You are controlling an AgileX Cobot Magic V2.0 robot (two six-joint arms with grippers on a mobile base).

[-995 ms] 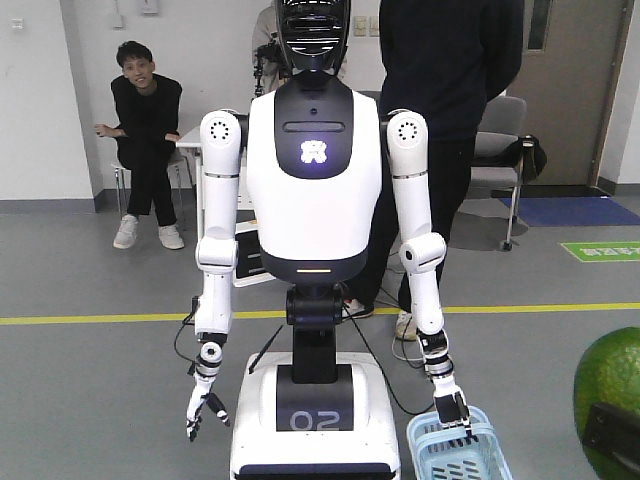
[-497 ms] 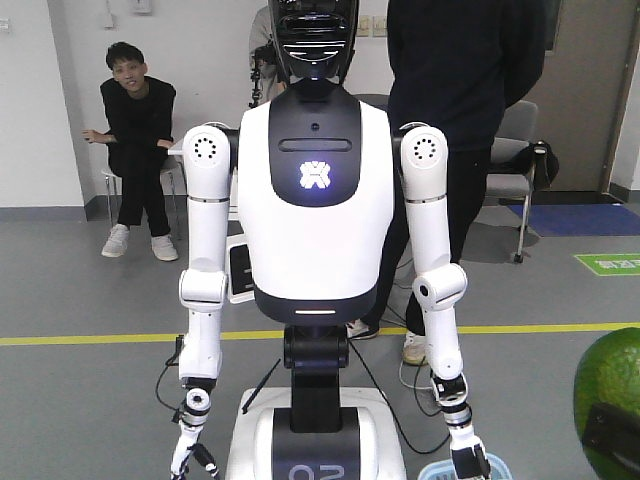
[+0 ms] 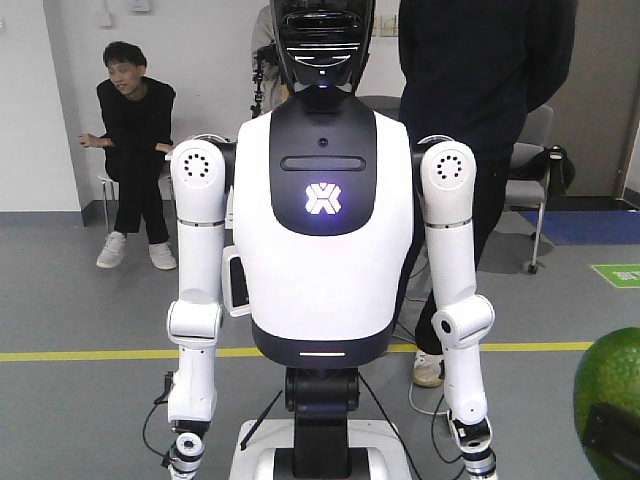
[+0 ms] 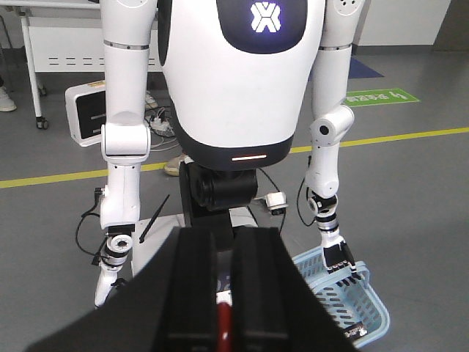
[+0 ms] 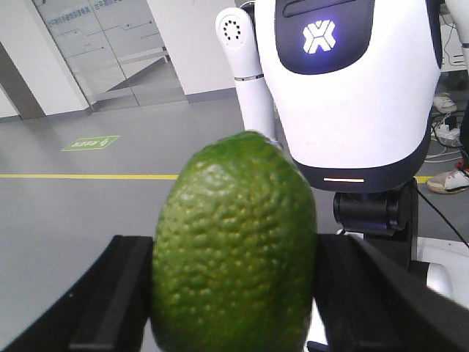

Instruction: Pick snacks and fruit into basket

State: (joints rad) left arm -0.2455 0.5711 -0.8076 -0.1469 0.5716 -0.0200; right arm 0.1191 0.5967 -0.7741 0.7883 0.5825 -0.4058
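Observation:
My right gripper (image 5: pixel 236 308) is shut on the round green fruit (image 5: pixel 234 235) with pebbly rind, one black finger on each side. The fruit also shows at the right edge of the front view (image 3: pixel 607 395). My left gripper (image 4: pixel 223 293) has its jaws almost together on a thin red thing (image 4: pixel 224 323); I cannot tell what it is. The pale light-blue basket (image 4: pixel 375 301) sits low at the right in the left wrist view, held at its rim by the white humanoid robot's hand (image 4: pixel 338 253). A dark packet (image 4: pixel 355 331) lies inside it. The teal pouch is out of view.
A white humanoid robot (image 3: pixel 322 230) on a wheeled base stands directly in front. One person sits on a chair (image 3: pixel 128 150) at the back left and another stands behind the robot (image 3: pixel 480 90). A yellow line (image 3: pixel 80 355) crosses the grey floor.
The front view has closed in on the humanoid robot, and the basket and its hands have dropped out of the bottom of that view. The fruit stays at the right edge.

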